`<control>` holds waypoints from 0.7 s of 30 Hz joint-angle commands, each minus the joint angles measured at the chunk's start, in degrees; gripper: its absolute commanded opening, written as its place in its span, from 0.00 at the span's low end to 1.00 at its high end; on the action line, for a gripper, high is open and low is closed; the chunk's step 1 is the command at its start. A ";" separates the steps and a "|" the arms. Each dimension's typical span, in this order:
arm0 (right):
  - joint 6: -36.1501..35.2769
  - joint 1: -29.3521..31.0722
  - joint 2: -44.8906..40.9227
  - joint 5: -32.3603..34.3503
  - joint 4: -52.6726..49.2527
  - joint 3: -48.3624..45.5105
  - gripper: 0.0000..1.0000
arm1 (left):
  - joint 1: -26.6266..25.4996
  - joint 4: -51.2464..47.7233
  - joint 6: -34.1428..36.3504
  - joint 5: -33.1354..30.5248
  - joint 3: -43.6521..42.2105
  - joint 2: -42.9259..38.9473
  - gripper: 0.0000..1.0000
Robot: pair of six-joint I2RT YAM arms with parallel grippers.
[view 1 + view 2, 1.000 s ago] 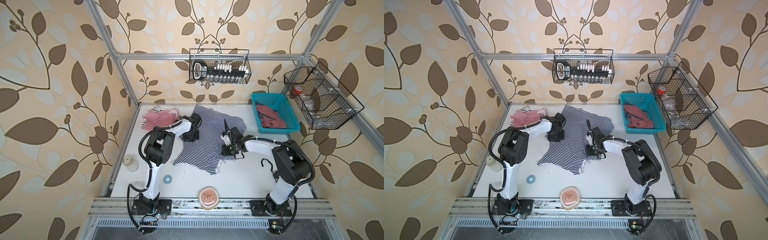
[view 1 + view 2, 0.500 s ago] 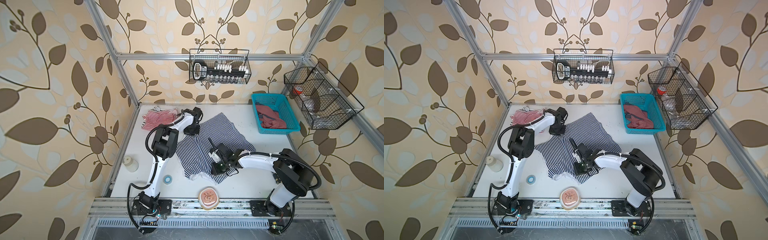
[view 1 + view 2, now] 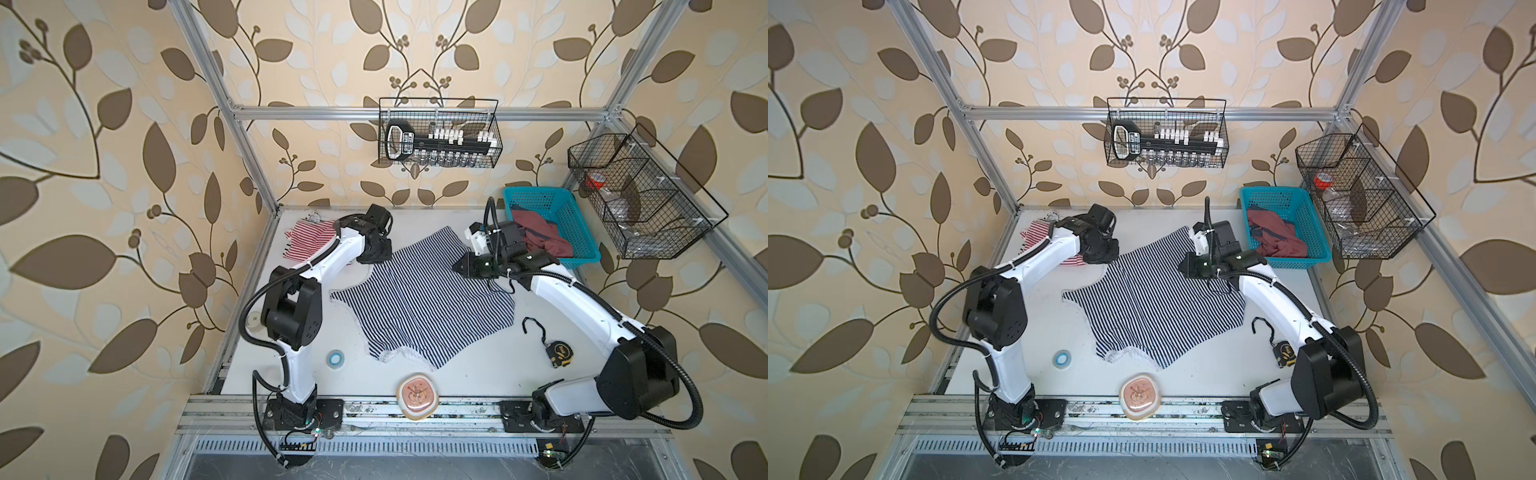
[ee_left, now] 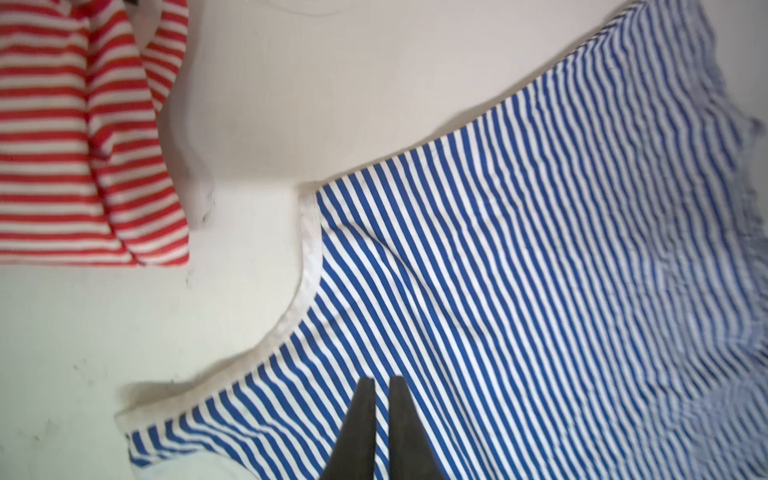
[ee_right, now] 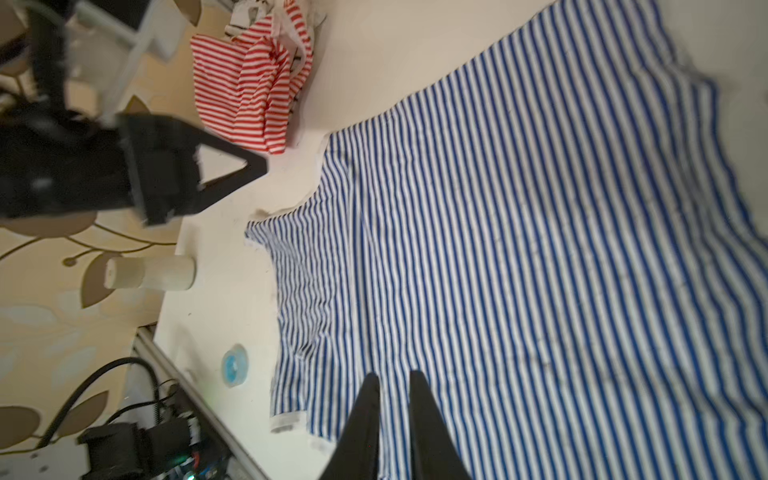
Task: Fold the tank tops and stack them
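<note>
White table (image 3: pixel 478 374): navy tank top (image 3: pixel 419 303) spread flat, red tank top (image 3: pixel 307 241) folded far left; the navy one isn't folded yet. Left fingers (image 4: pixel 363 419) and right fingers (image 5: pixel 368 415) closed, empty.

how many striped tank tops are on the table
2. The navy-and-white tank top lies spread flat mid-table; the red-and-white tank top sits folded at the far left corner, partly behind the left arm. Clothes in the teal basket could hide more.

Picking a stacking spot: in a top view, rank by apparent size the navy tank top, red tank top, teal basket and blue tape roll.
navy tank top
teal basket
red tank top (folded, partly behind the left arm)
blue tape roll
</note>
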 commanded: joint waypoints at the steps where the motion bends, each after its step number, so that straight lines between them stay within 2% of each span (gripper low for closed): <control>1: -3.89 -2.57 8.67 -2.42 -2.66 4.40 0.00 | 0.39 3.43 -6.12 3.54 -7.80 -1.75 0.06; 6: -4.64 -4.07 21.44 -5.31 -1.00 13.84 0.00 | 0.30 11.29 -12.54 7.01 -20.16 -6.48 0.03; 9: -4.85 -4.19 27.96 -4.96 -1.91 19.75 0.00 | 0.31 13.49 -14.69 6.31 -23.95 -7.97 0.07; 14: -5.76 -4.62 37.08 -3.50 -4.44 26.85 0.00 | 0.26 12.23 -14.19 4.89 -23.79 -5.25 0.09; 17: -6.25 -5.08 40.15 0.12 -6.50 28.66 0.00 | 0.31 9.82 -12.63 0.63 -22.42 -1.89 0.09; 21: -7.83 -5.24 41.71 4.16 -7.37 27.83 0.00 | 0.31 7.19 -10.98 -1.30 -19.70 2.46 0.09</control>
